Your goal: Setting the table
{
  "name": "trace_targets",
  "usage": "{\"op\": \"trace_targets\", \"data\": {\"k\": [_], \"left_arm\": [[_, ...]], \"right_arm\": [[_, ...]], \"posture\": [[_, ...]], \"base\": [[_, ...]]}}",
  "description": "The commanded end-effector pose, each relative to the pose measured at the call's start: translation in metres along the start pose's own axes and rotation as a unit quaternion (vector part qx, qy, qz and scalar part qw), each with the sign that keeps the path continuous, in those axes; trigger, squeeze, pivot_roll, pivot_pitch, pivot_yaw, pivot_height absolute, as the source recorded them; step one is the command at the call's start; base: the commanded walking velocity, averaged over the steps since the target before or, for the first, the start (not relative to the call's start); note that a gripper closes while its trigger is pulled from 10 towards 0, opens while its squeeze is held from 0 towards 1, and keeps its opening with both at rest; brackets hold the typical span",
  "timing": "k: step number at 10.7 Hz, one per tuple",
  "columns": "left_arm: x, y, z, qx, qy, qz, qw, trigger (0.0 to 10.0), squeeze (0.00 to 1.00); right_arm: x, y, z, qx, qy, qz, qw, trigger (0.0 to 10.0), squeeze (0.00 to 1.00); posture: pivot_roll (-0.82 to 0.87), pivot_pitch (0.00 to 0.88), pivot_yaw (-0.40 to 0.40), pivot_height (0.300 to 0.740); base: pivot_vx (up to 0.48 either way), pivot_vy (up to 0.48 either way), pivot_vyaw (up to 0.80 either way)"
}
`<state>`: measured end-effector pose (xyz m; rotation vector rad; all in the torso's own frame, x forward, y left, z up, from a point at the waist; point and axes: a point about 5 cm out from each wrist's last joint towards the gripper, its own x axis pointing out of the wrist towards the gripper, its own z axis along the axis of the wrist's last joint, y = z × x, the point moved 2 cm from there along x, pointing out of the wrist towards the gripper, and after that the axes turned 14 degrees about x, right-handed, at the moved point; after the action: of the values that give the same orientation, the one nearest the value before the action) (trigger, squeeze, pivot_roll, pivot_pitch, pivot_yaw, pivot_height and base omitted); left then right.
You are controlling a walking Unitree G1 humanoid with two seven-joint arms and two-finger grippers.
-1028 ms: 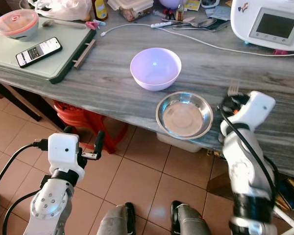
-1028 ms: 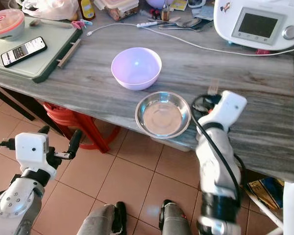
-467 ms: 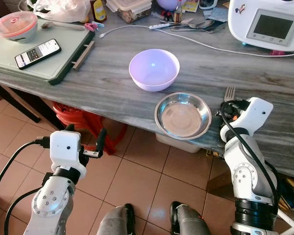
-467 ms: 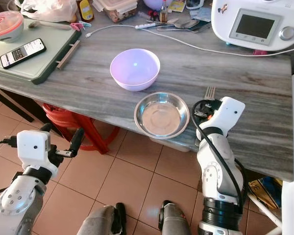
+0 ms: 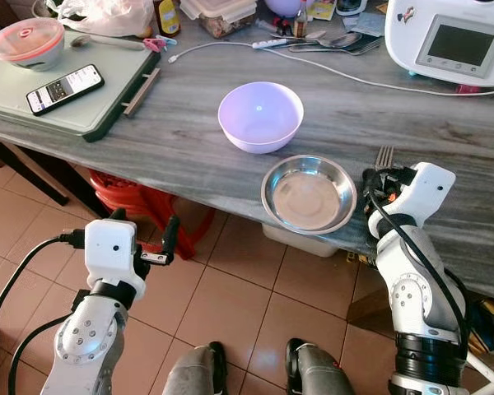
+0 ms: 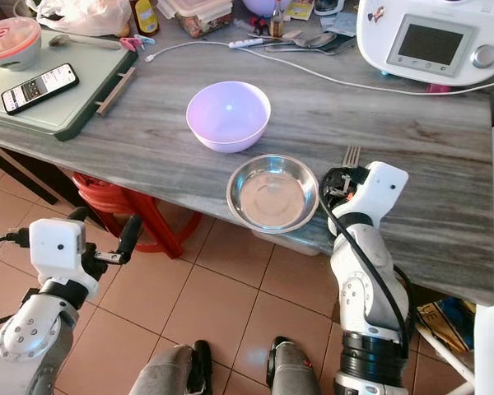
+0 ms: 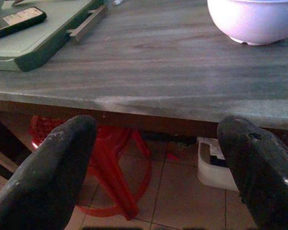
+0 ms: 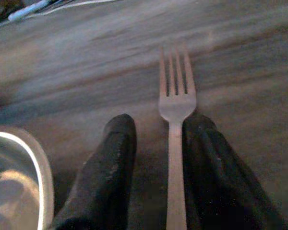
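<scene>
Lying flat on the grey wooden table point(image 5: 189, 132), the fork point(image 8: 175, 115) is found between the two black fingers point(image 8: 110, 158) of the right gripper point(image 8: 156, 158), its handle running back along the fingers and its tines pointed away from the robot toward the far side of the table. In the right wrist view the handle is seen close against one finger while a gap is left at the other, so the fingers are judged to be parted around the fork rather than pressed on it (whether the near finger actually touches the handle cannot be told). The fork is placed just beside the steel bowl point(image 5: 309, 194), on its right, near the table's front edge. The right gripper is thus much the nearer of the two; the left gripper point(image 5: 140, 239) is held in front of the table edge over the tiled floor, its fingers spread wide with nothing between them.

By count, one fork is laid out, one steel bowl, and one lilac bowl point(image 5: 261, 115) just behind the steel one. Further back one green tray point(image 5: 90, 111) is seen bearing one phone point(image 5: 64, 86) and one lidded container point(image 5: 26, 41), and one white kitchen machine point(image 5: 453, 41) is set at the far right.
</scene>
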<state>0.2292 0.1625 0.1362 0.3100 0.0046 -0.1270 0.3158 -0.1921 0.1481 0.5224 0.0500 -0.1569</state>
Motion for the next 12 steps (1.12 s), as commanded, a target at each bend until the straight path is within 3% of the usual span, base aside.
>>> {"op": "trace_targets", "data": {"k": [1,4,7,10,11,12], "left_arm": [[-0.001,0.0,-0.005,-0.003,0.011,-0.003,1.0,10.0,0.0],[-0.002,-0.002,-0.023,-0.006,0.053,-0.003,0.999,10.0,0.0],[0.001,-0.005,-0.025,-0.012,0.056,-0.01,0.998,10.0,0.0],[0.002,-0.031,-0.032,-0.05,0.076,-0.111,0.99,10.0,0.0],[0.002,-0.039,-0.032,-0.043,0.073,-0.149,0.985,10.0,0.0],[0.004,-0.037,-0.03,-0.038,0.069,-0.143,0.987,10.0,0.0]], "right_arm": [[-0.002,-0.007,-0.011,-0.006,0.023,-0.013,1.0,10.0,1.0],[-0.004,0.008,0.014,-0.044,-0.027,0.027,0.998,10.0,1.0],[-0.006,0.018,0.03,-0.073,-0.07,0.045,0.994,10.0,1.0],[-0.001,0.044,0.046,-0.101,-0.116,0.088,0.984,10.0,1.0],[0.0,0.055,0.049,-0.111,-0.126,0.11,0.98,10.0,0.57],[-0.001,0.069,0.043,-0.11,-0.114,0.153,0.975,10.0,0.37]], "posture": [[0.08,0.236,0.089,0.74],[0.07,0.228,0.082,0.74],[0.06,0.216,0.08,0.74],[0.06,0.191,0.077,0.74],[0.06,0.186,0.076,0.74],[0.06,0.185,0.073,0.74]], "base": [[0.0,0.0,0.0],[0.0,0.0,0.0],[0.0,0.0,0.0],[0.0,0.0,0.0],[0.0,0.0,0.0],[0.0,0.0,0.0]]}}
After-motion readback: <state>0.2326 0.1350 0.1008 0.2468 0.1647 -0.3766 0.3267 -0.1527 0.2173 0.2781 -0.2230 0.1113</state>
